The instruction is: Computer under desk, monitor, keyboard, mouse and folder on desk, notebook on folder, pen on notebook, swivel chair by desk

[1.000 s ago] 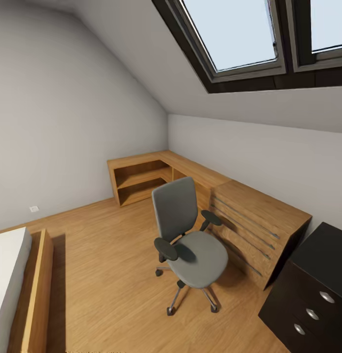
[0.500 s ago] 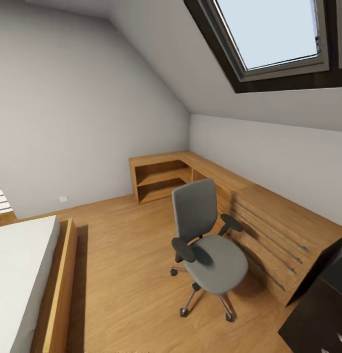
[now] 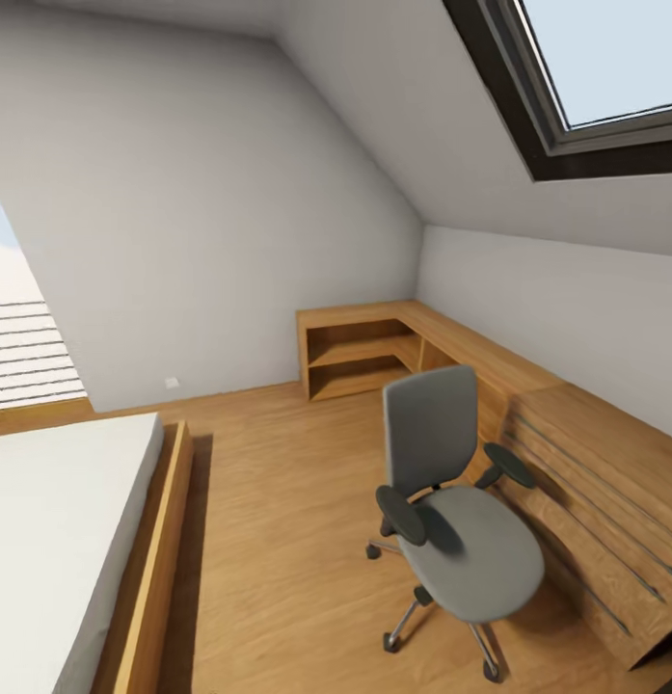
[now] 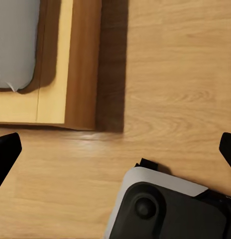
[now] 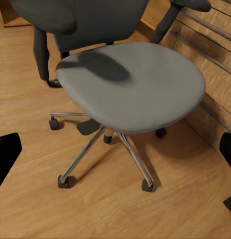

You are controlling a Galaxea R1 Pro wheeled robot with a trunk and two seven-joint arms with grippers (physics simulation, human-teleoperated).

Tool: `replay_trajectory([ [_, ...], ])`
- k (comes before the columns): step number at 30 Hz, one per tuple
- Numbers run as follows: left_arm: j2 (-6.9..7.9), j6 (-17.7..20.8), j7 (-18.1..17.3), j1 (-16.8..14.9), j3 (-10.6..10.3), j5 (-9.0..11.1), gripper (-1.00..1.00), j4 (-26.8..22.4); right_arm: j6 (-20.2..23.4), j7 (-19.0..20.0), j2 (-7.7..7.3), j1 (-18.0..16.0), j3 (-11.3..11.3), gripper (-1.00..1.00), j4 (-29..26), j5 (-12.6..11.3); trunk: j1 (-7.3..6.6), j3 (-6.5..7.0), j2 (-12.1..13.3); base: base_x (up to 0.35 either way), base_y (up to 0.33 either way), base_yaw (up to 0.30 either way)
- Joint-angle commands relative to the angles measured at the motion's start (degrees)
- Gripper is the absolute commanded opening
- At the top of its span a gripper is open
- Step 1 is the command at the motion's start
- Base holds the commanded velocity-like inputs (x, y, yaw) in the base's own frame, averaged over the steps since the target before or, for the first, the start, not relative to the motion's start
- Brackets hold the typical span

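Head view. You faced an attic bedroom: the swivel chair [image 3: 451, 492] stood on the wood floor [image 3: 278, 520], its back upright and its seat bare, with no blue folder visible on it. A low wooden shelf unit [image 3: 364, 352] ran along the far wall and down the chair's far side; the bed [image 3: 56, 540] lay well apart on the other side, near a tall window. The surface that carries the monitor and keyboard could not be made out here.

Left wrist view. The left end effector [image 4: 115, 152] had its two dark fingertips [image 4: 6, 152] spread to opposite edges of the picture, wide open and holding nothing. Beyond them lay bare floor, the bed's wooden frame [image 4: 80, 64] and a corner of mattress; part of the robot's own base [image 4: 165, 206] sat close beneath.

Right wrist view. The right end effector [image 5: 115, 154] was likewise fully spread and empty. The chair's seat [image 5: 130, 84] lay directly ahead of it and near, the chrome star base [image 5: 108, 144] closer still, the slatted wooden unit [image 5: 210, 59] just beyond the seat. Judged from this, your right arm was the nearer to the chair, which lay forward of it.
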Motion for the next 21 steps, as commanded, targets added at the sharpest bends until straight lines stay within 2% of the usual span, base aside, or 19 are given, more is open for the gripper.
replay_trajectory([
  [1,0.02,-0.13,0.26,-0.06,-0.55,0.39,1.00,-0.02,-0.21,-0.10,0.03,-0.06,0.51,1.00,0.08,-0.47,0.05,-0.13,-0.12,0.103,0.000,0.286],
  [21,-0.37,0.34,0.03,-0.06,-0.88,0.31,1.00,-0.15,-0.21,-0.09,0.03,-0.06,0.51,1.00,0.08,-0.53,0.05,-0.13,-0.12,0.009,0.000,0.286],
])
